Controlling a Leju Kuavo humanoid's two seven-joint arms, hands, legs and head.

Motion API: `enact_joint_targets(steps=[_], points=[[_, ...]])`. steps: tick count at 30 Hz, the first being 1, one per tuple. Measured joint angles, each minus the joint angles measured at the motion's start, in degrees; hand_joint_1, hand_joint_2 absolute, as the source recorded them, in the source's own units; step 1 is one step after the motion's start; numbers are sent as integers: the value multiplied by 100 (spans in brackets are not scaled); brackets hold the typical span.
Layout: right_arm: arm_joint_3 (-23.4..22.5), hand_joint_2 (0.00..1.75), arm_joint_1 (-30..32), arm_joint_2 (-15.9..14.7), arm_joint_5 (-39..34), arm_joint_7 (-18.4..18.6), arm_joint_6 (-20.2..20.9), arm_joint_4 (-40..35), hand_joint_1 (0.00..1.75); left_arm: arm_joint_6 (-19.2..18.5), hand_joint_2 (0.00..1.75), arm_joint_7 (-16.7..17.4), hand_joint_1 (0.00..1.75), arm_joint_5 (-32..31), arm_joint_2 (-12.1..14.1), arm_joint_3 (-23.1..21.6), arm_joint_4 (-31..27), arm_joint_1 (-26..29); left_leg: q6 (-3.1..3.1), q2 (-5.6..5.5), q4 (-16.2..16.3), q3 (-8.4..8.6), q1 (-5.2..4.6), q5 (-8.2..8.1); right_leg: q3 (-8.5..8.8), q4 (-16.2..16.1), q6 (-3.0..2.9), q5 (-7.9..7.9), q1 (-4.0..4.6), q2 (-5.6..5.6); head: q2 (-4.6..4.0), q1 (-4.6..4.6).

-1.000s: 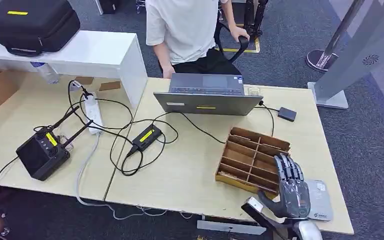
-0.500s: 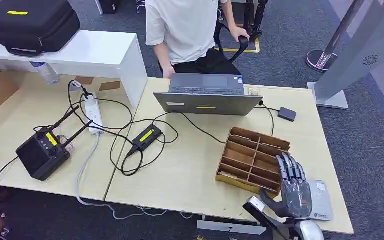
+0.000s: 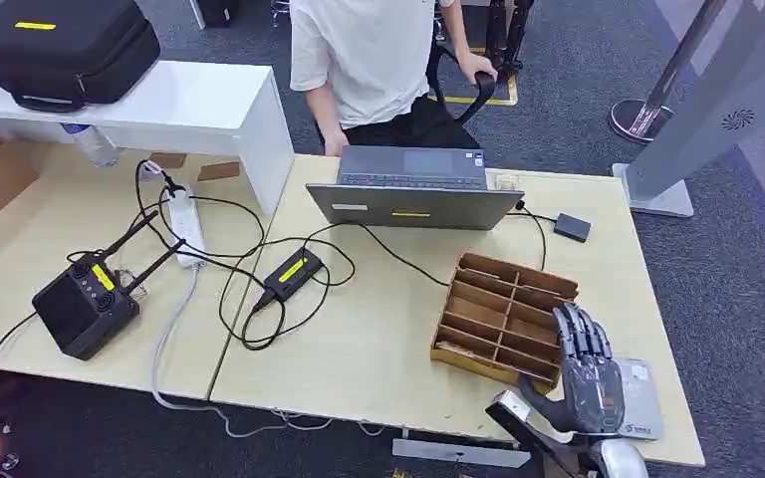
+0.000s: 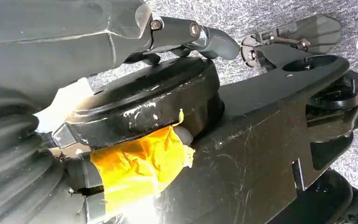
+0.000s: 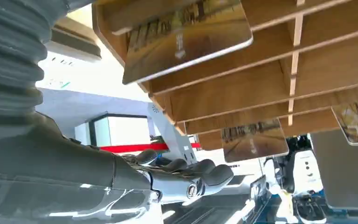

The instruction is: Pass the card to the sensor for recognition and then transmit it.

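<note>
The right robot hand (image 3: 588, 373) hovers at the near right corner of the desk (image 3: 379, 329), fingers stretched out and apart, holding nothing, its fingertips over the right edge of the wooden slotted tray (image 3: 498, 317). Beneath its palm lies a grey flat pad (image 3: 642, 398), which I take to be the sensor, though it is partly hidden. In the right wrist view, cards stand in the tray's slots; the nearest card (image 5: 186, 35) leans out of its slot, close to the fingers (image 5: 200, 170) but apart from them.

The left robot hand appears in none of the pictures clearly enough to judge; whether it is open or closed I cannot tell.

The step in hand looks like the reach for a card, with nothing yet picked. The next move calls for lowering the fingers into a slot, pinching one card by its exposed edge without dragging its neighbours, then lifting it clear and laying it flat over the pad.

Beyond the tray, a laptop (image 3: 413, 189) sits at the far edge, with a person (image 3: 369, 60) behind it.
</note>
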Motion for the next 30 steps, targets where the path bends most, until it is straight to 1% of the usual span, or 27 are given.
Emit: enact_joint_targets(steps=[10,23,24,30], points=[[-9,175,33,0,-7,-35,0,-172,0,11,175,0,0,39,0,-29,0,-4,0,0,0,0,0,0,0,0,0,0,0,0,0,0],[-9,175,43,0,-76,-70,0,-212,0,20,175,15,0,57,0,-29,0,-7,0,0,0,0,0,0,0,0,0,0,0,0,0,0],[-9,175,43,0,-76,-76,0,-221,175,22,175,15,0,57,0,-29,0,-7,0,0,0,0,0,0,0,0,0,0,0,0,0,-2],[37,175,65,0,-199,-11,0,-216,175,31,175,15,0,81,0,-33,0,-8,0,0,0,0,0,0,0,0,0,0,0,0,0,0]])
